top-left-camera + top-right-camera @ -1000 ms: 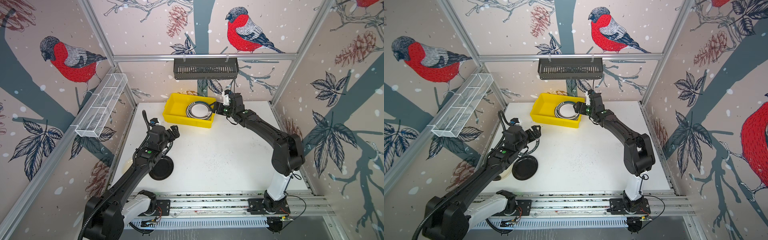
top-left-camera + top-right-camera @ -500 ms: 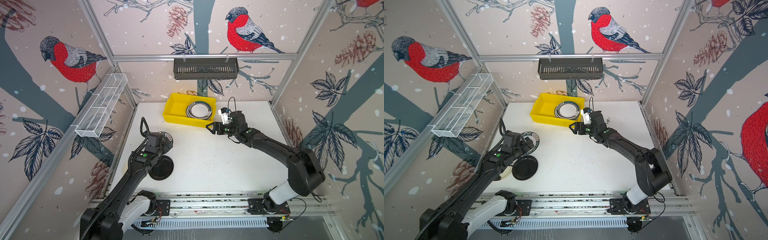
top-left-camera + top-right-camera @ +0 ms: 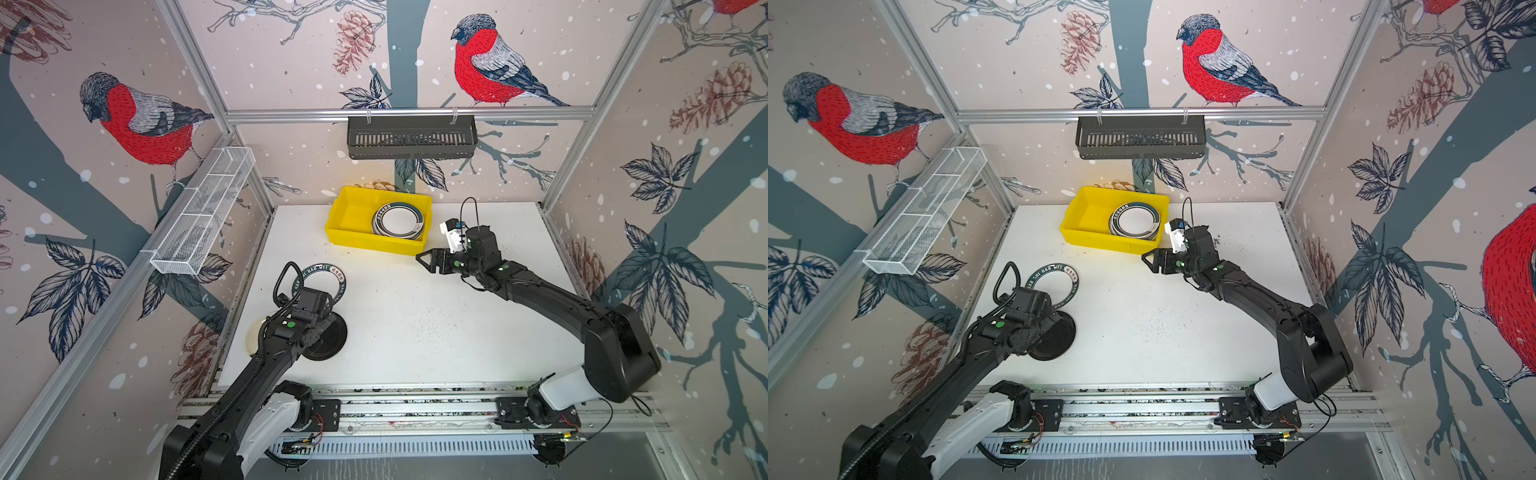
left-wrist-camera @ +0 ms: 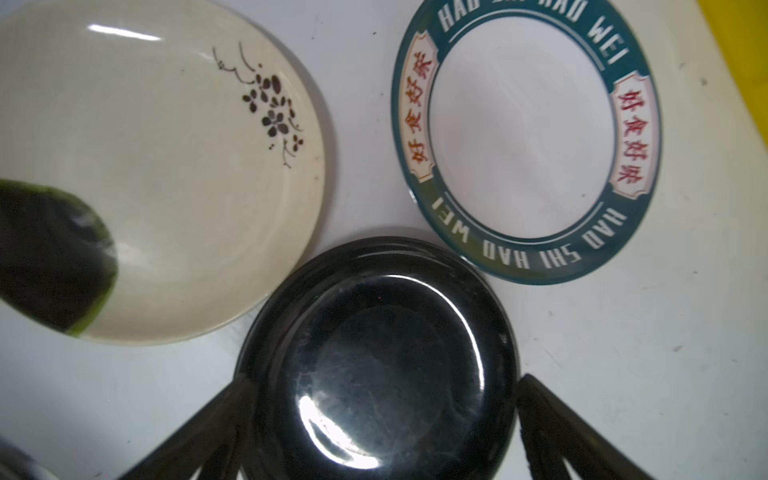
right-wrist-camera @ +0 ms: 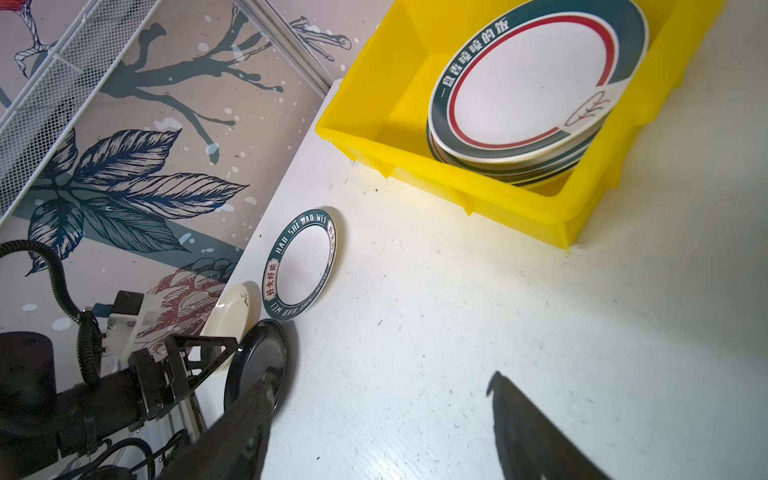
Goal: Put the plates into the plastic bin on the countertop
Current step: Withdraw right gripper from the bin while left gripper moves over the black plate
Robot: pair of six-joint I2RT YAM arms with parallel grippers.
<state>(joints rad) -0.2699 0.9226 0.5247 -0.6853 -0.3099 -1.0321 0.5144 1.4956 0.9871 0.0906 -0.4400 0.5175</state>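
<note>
The left gripper [image 4: 382, 377] is straddling the black plate [image 3: 328, 340] on the countertop [image 3: 415, 324], jaws wide open, though contact is hard to judge. The right gripper [image 5: 380, 380] is hovering open and empty just before the yellow bin [image 3: 374, 244], which is holding the stacked plates [image 3: 398, 220].

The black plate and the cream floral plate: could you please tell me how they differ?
The black plate is plain glossy black; the cream floral plate bears a dark flower sprig. The open left gripper is over the black plate, not the cream floral plate. Both lie flat on the countertop.
</note>
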